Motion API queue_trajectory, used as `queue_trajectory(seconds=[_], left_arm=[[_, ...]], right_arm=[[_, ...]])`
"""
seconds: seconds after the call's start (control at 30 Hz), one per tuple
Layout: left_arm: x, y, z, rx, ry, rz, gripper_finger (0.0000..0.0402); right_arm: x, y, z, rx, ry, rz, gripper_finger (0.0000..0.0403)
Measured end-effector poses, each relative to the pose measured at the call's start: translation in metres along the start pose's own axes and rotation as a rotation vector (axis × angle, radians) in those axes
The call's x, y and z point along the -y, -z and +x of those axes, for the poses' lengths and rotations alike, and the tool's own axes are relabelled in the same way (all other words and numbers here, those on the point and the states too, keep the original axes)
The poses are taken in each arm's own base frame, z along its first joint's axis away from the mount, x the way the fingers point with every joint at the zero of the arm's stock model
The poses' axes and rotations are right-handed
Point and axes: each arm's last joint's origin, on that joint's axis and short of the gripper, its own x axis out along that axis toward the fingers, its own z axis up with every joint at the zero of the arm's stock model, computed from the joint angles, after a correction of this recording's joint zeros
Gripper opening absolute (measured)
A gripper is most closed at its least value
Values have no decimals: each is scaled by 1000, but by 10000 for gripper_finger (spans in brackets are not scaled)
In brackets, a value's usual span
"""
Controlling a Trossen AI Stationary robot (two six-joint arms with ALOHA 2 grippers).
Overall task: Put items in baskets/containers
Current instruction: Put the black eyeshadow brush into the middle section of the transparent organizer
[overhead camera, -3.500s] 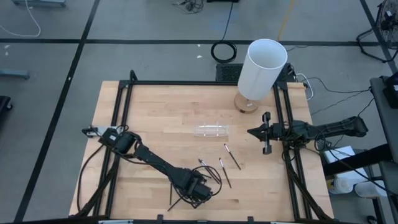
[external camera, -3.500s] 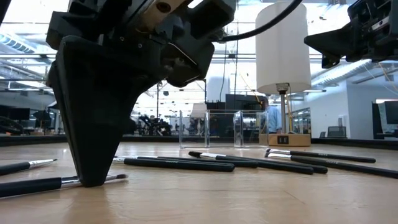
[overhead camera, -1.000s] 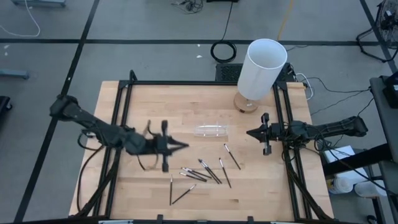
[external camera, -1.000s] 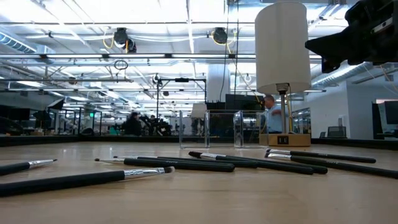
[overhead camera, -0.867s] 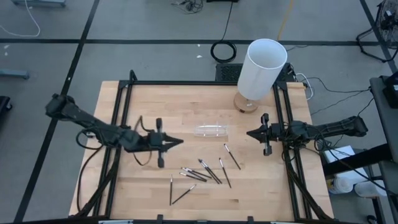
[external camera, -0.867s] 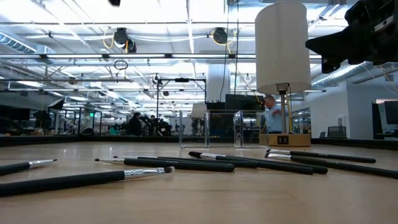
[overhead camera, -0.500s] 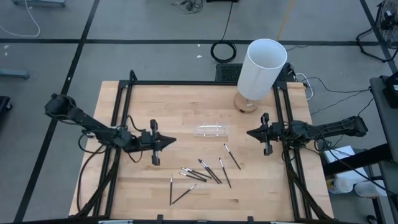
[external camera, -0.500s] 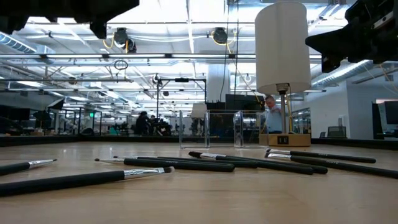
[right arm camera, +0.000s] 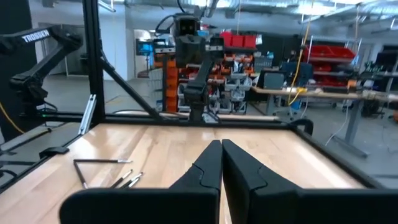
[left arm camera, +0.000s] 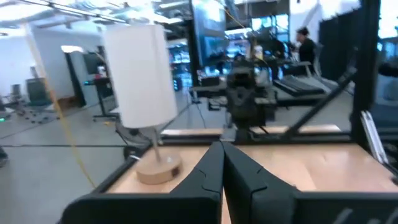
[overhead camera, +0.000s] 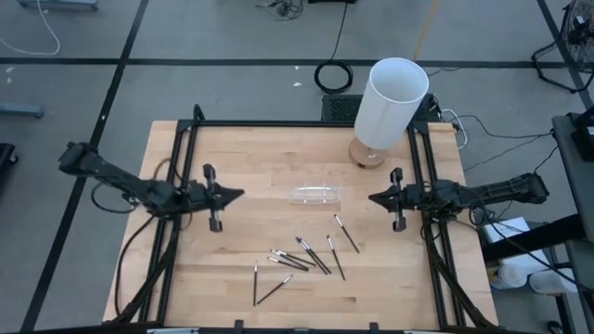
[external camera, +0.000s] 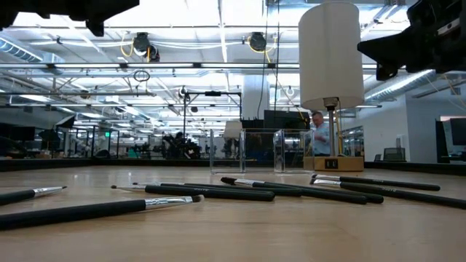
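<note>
While the high view lays out the whole wooden desk point(overhead camera: 232, 158), the left claw point(overhead camera: 239, 194) sits over its left part, above the wood, its fingers pressed together and holding nothing; the left wrist view confirms the two dark fingers point(left arm camera: 214, 168) meeting at a point. Toward the near edge, about nine thin dark brushes point(overhead camera: 306, 255) lie scattered on the wood, apart from the clear plastic tray point(overhead camera: 316, 195), which rests near the middle of the desk. From above, the tray looks like a faint outline, whereas the low view shows its transparent walls point(external camera: 244, 151) standing behind the brushes point(external camera: 211, 192), and the pale tips of those brushes. Beyond the tray stands the tall white cylinder point(overhead camera: 392, 102) on a round wooden base point(overhead camera: 367, 153). At the right side, the right claw point(overhead camera: 371, 198) hovers with fingers also pressed together, empty; its wrist view shows some brushes point(right arm camera: 102, 168) lying on the desk ahead.
</note>
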Motion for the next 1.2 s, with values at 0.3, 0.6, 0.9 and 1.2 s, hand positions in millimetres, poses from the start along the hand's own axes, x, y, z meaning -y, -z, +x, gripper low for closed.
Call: queue_trajectory(seconds=[0.3, 0.6, 0.9, 1.2], left_arm=[[-4, 7, -3, -68, 134, 5, 4], [-7, 19, -1, -167, 168, 90, 2], [0, 26, -5, -202, 510, 107, 6], [1, 18, -3, -117, 517, 93, 3]], right_arm=[[1, -9, 0, 95, 12, -44, 0], [0, -5, 0, 55, 6, 17, 0], [0, -3, 0, 33, 1, 68, 0], [0, -10, 1, 103, 2, 92, 0]])
